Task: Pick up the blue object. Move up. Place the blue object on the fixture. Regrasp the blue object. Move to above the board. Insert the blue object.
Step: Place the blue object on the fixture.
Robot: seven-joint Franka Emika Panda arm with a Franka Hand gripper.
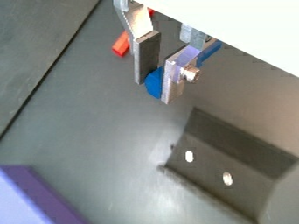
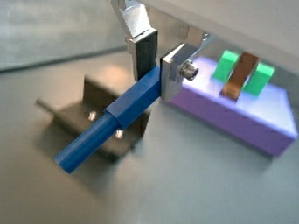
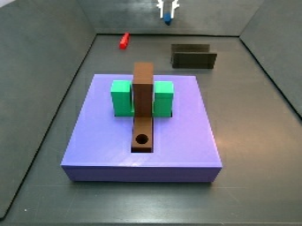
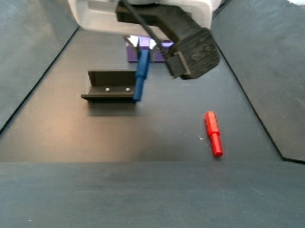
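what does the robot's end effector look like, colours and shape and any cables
The end effector has two flat silver plate fingers with dark pads, one carrying a round bolt head. In a side view, its body is a dark angular block below a white housing, with a black cable looping across.

Soft, even overhead light, faint shadows, mild low-resolution blur, pale glare on the grey floor.

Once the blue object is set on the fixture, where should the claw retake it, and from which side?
The claw is shut on the blue object, a long six-sided peg, at its upper end, raised near the fixture. For the regrasp, probably take the peg nearer its middle, pads on two opposite flat faces, coming from above; the fixture is open on that side.
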